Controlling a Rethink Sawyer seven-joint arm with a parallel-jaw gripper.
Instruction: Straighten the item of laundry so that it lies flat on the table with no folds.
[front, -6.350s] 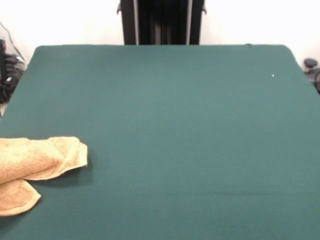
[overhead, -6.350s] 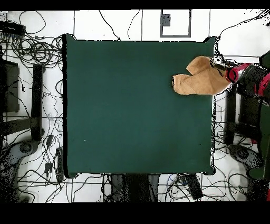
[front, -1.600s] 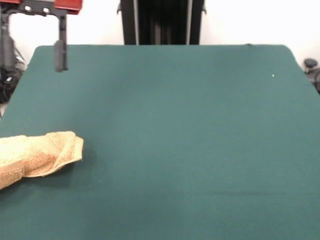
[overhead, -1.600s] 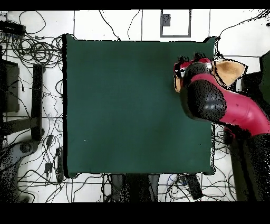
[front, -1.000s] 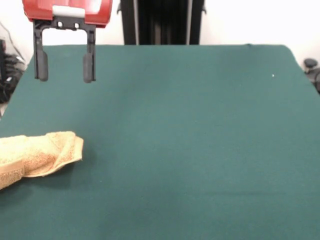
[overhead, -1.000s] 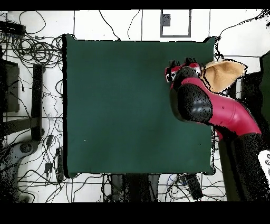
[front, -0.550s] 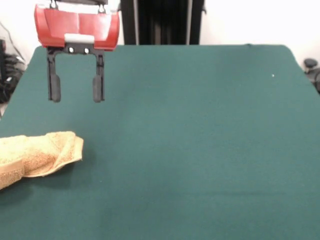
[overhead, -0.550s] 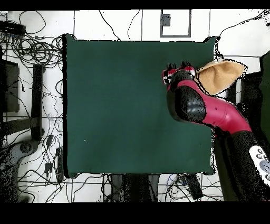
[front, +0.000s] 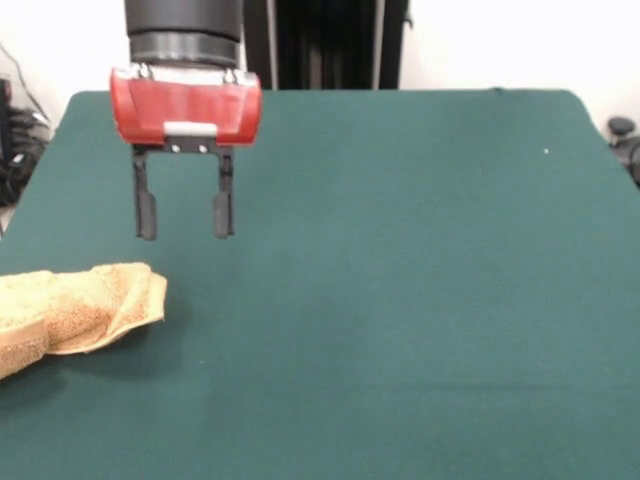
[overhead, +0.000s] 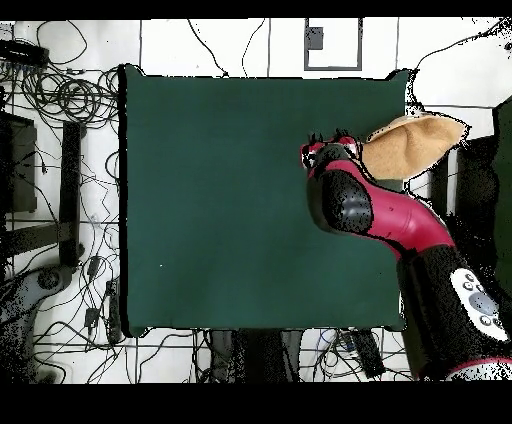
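The towel (front: 75, 312) lies bunched and folded at the edge of the green table (front: 400, 280), not spread flat. In the front view it sits at the left border of the picture, its rounded, rolled end pointing inward over the felt while the rest runs out of the picture to the left. In the overhead view the towel (overhead: 410, 147) appears at the table's right edge, near the far right corner, and part of it reaches out past the table (overhead: 230, 200) rim.

The gripper (front: 185, 216) hangs above the table, clear of the towel and touching nothing. Its two dark fingers (front: 146, 215) point down at a slant with a plain gap between them, so the pincer stands open and empty. In the front view the fingertips are above and a little to the right of the towel's rolled end, near it but apart from it. From overhead the gripper (overhead: 322, 152) sits just beside the towel, on the side toward the middle of the table, and the red and black arm (overhead: 400, 225) runs from it back over the table's right edge.
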